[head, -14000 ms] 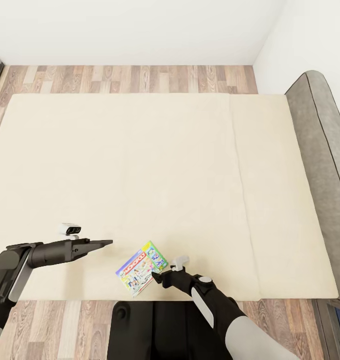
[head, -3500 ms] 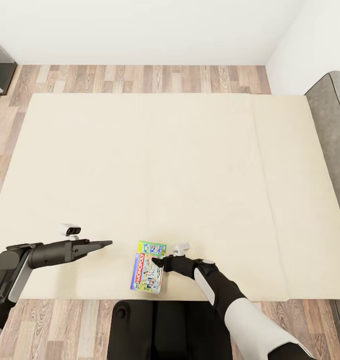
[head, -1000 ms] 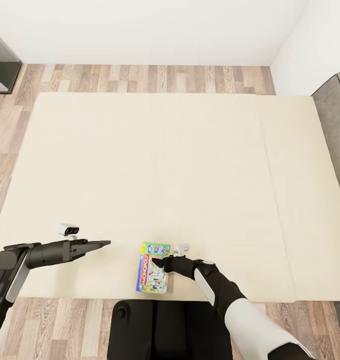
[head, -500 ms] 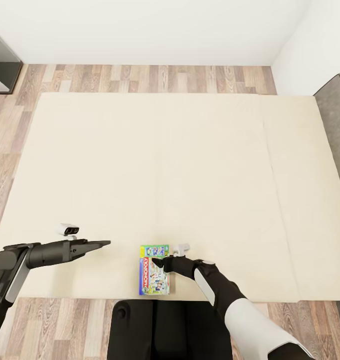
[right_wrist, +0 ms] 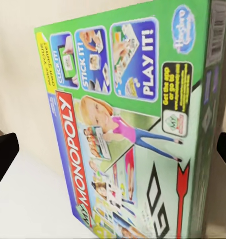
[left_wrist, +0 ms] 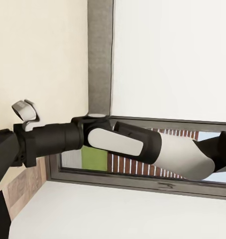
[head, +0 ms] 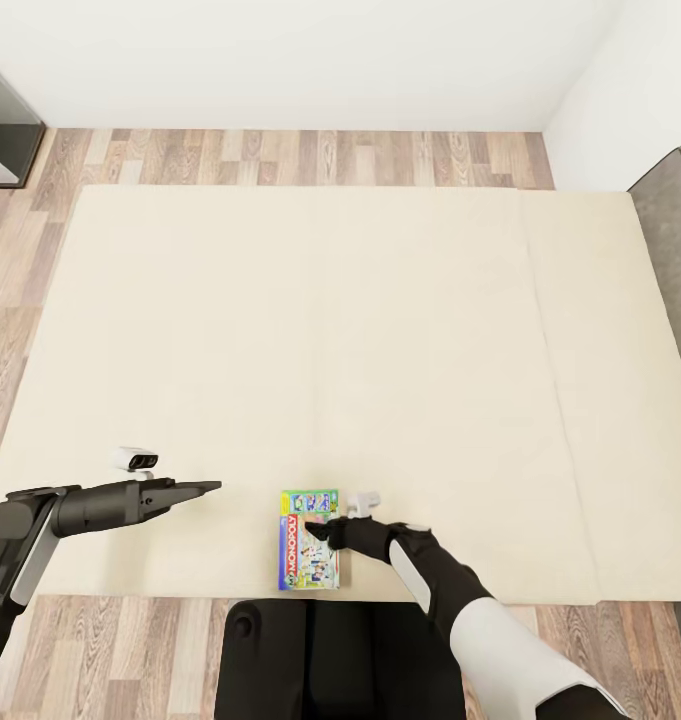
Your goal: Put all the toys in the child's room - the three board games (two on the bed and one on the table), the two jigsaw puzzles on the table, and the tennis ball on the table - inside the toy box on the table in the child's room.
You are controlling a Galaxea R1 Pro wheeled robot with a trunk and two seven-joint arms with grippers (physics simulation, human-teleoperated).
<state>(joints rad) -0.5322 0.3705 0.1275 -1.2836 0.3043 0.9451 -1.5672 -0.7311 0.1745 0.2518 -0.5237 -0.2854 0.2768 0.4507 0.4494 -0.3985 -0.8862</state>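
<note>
One board game, the green Monopoly box (head: 307, 545), lies flat on the beige bed (head: 330, 330) close to its near edge. My right gripper (head: 318, 529) is low over the box's right side. In the right wrist view the box (right_wrist: 128, 129) spans almost the whole gap between the two dark fingertips (right_wrist: 3, 159), which stand apart on either side of it. My left gripper (head: 208, 487) hovers over the bed to the left of the box, open and holding nothing. The toy box, table, puzzles and ball are out of view.
The grey headboard (head: 680, 230) runs along the right. Wood-plank floor (head: 280, 155) borders the bed at the far side and the near side. A dark cabinet corner (head: 0, 130) sits at the far left. The left wrist view shows my right forearm (left_wrist: 118, 142) before a window.
The right gripper has dropped slightly lower and nearer onto the Monopoly box. The box and the left arm have stayed put, and so has the view itself.
</note>
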